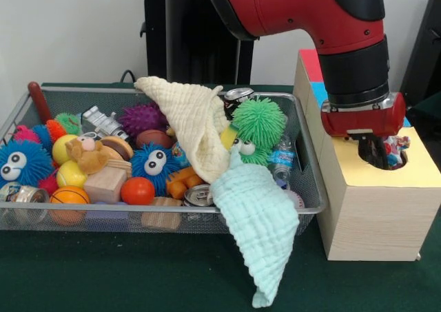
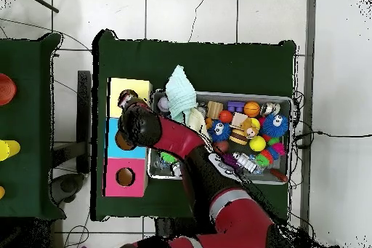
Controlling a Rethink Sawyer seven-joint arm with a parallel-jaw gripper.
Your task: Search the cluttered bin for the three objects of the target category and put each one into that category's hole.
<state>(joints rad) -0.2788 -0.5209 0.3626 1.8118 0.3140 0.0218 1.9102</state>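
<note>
The wire-mesh bin (image 1: 69, 89) holds a pile of toys. The cream waffle cloth (image 1: 193, 122) lies draped over the pile in the bin's right half. The mint-green waffle cloth (image 1: 260, 222) hangs out over the bin's front rim onto the table. My gripper (image 1: 375, 153) reaches down into the round hole (image 1: 386, 164) in the yellow top of the wood box. The confetti cloth (image 1: 397, 150) is bunched at the hole right beside it. In the overhead view the gripper (image 2: 133, 110) stands over the yellow section (image 2: 142, 85), and the mint cloth (image 2: 180, 92) and cream cloth (image 2: 195, 119) show.
A green fuzzy ball (image 1: 258, 122) and a blue one (image 1: 155, 162) sit against the cloths, among cans (image 1: 200, 196), wood blocks (image 1: 105, 184) and an orange ball (image 1: 138, 190). The blue-topped section (image 2: 115, 150) and the red-topped hole (image 2: 125, 177) lie beyond the yellow one.
</note>
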